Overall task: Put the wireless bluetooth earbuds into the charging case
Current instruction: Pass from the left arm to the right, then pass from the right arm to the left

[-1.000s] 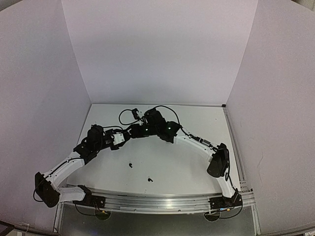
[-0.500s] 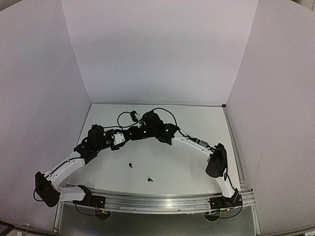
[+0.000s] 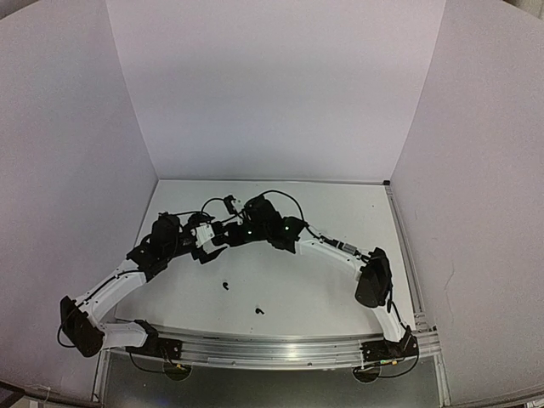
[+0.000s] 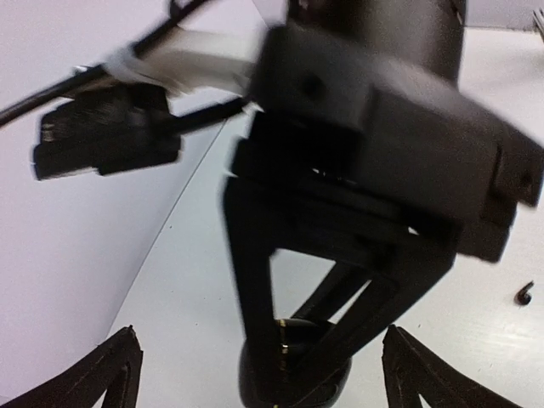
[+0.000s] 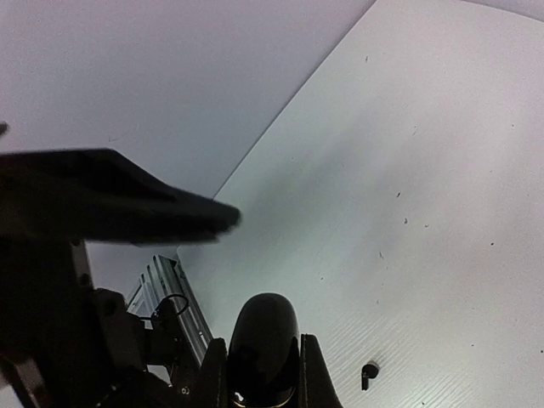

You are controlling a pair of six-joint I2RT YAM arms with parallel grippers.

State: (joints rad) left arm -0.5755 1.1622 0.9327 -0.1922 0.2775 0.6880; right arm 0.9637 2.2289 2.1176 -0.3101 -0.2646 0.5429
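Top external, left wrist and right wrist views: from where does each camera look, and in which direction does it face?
Top external: above and behind the bases, looking down on the table; both arms show whole, left gripper and right gripper close together.
Left wrist: on the left arm, facing the right gripper; own open fingers at the bottom corners.
Right wrist: on the right arm, facing the left wall and rail; own fingers clamp the charging case.
Shared: both wrist views show the case and a black earbud.

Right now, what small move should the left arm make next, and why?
Probably back the left gripper off the black case: its fingers stand wide open, the right gripper pinches the case, and a black earbud lies loose on the table nearby.
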